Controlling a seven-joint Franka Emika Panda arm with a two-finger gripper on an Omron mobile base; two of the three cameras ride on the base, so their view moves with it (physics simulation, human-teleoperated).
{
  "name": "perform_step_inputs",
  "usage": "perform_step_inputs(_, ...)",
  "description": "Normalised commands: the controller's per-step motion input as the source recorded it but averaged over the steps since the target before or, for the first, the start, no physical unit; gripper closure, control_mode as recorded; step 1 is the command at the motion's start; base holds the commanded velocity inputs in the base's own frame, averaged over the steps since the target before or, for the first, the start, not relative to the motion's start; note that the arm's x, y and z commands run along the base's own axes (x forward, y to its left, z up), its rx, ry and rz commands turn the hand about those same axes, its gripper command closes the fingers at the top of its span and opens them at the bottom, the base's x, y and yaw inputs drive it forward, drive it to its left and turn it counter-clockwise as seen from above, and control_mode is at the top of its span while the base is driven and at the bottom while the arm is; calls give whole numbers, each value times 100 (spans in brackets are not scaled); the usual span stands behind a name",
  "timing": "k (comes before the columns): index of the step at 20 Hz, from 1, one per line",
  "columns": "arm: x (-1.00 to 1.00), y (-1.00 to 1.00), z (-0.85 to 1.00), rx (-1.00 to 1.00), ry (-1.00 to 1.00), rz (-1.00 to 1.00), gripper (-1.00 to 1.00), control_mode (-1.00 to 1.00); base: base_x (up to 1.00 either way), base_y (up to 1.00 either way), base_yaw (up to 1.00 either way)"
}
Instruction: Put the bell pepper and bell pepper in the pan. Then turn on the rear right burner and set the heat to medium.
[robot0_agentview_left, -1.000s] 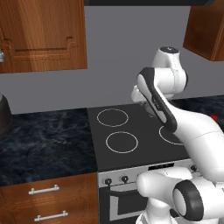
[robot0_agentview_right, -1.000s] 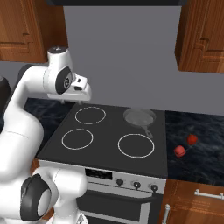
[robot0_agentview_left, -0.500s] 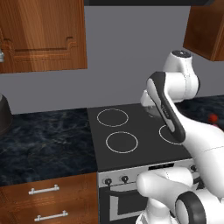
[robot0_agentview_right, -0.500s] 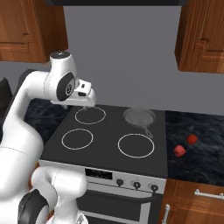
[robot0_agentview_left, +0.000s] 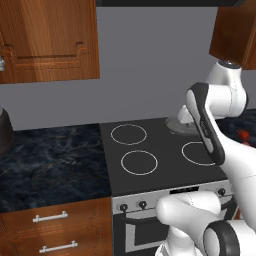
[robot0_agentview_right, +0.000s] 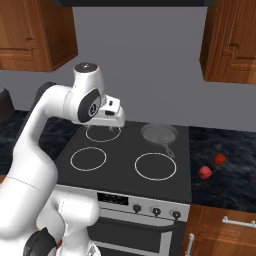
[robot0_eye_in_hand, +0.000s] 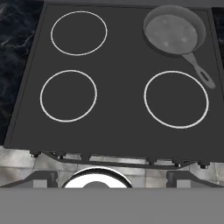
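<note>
Risk, largest first: long swing from upper left of right base view to peppers at middle right, with chance of clipping pan (robot0_agentview_right: 159, 133) handle or nudging the round, glossy peppers into a roll across dark marbled tabletop (robot0_agentview_right: 235, 170); claw (robot0_agentview_right: 104, 131) released, jaws wide, grasping nothing. Cooktop (robot0_eye_in_hand: 118, 113): flat black glass, four white rings. Pan: shallow, grey-silver, empty, on rear right burner (robot0_eye_in_hand: 174, 31), upper right of hand view; two bell peppers (robot0_agentview_right: 212, 166): small, red, close together on tabletop.
</note>
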Motion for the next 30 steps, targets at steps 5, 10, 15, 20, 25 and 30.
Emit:
perform_step_inputs(5, 0, -54, 0, 0, 0, 0, -100, -100, 0, 0, 0)
perform_step_inputs(10, 0, -75, -13, -3, 0, 0, -100, -100, 0, 0, 0)
perform_step_inputs(15, 1, -75, -22, -2, 0, 0, -100, -100, 0, 0, 0)
perform_step_inputs(20, 0, -70, -33, 0, 0, 0, -100, -100, 0, 0, 0)
perform_step_inputs(25, 3, -69, -34, 0, 0, 0, -100, -100, 0, 0, 0)
perform_step_inputs(30, 18, -62, -17, 0, 0, 0, -100, -100, 0, 0, 0)
